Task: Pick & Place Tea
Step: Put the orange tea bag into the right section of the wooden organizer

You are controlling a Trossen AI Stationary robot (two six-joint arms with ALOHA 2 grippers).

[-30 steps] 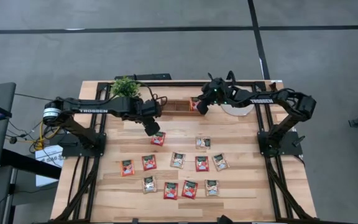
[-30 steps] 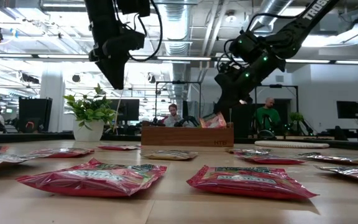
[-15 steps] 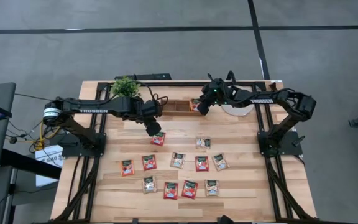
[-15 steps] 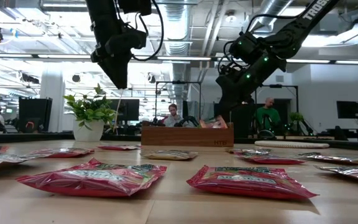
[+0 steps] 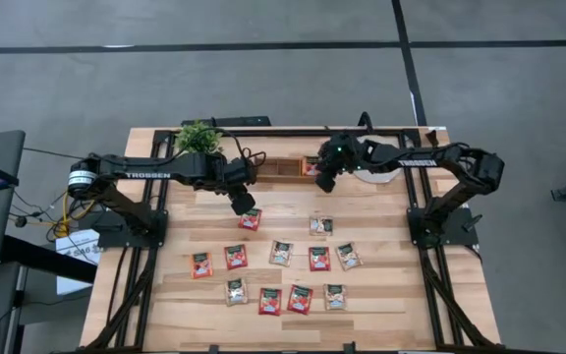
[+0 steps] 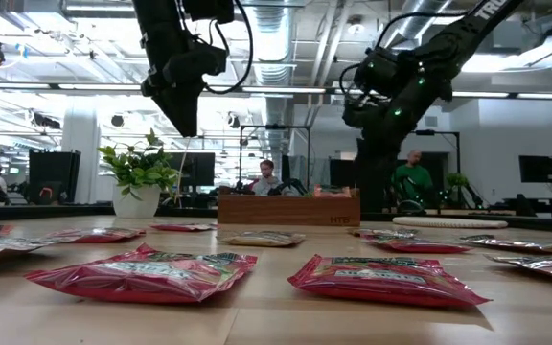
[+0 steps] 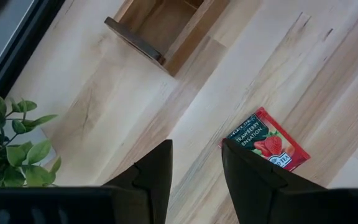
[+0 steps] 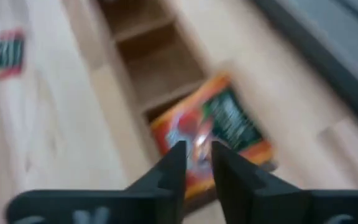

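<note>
Several tea sachets, most red and some pale (image 5: 281, 253), lie flat on the wooden table. My left gripper (image 7: 196, 146) hangs open above the table beside a red sachet (image 7: 269, 140), touching nothing. A low wooden box (image 5: 285, 167) stands near the far edge. One red sachet (image 8: 210, 134) lies slanting in its right-end compartment, and only its top (image 6: 332, 191) shows over the box wall. My right gripper (image 8: 197, 149) hovers over that sachet with its fingers a little apart and nothing between them.
A small potted plant (image 5: 198, 137) stands at the far left of the box. A round pale disc (image 5: 376, 174) lies under my right arm. The box's other compartments (image 7: 160, 22) look empty. Bare wood lies between the box and the rows of sachets.
My right gripper has let go of the red sachet, which has sunk from above the box's rim down into the right-end compartment. The gripper has drawn back a little toward the table's right edge. My left arm has kept still.
</note>
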